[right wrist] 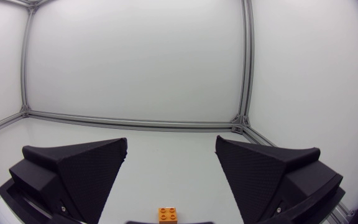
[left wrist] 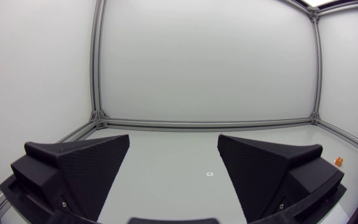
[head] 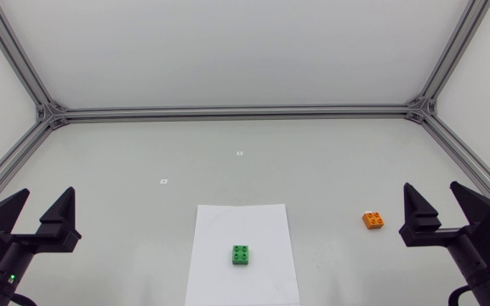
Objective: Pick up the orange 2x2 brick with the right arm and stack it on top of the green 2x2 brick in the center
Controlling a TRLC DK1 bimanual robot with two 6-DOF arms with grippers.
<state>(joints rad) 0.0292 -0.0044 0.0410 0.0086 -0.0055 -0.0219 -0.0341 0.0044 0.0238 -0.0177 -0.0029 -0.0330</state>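
The right claw (head: pixel 432 194) is wide open and holds nothing. The orange brick (right wrist: pixel 168 214) sits on the table (head: pixel 330 170) near this claw, low down under the gap between its fingers, and it touches neither one. The green brick (head: pixel 242 255) is farther from this claw. It rests on a white sheet of paper (head: pixel 242 223), between the two claws. The left claw (head: pixel 47 195) is wide open too, with nothing in it, well apart from both bricks.

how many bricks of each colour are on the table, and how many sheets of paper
orange brick: 1
green brick: 1
white paper sheet: 1
total: 3
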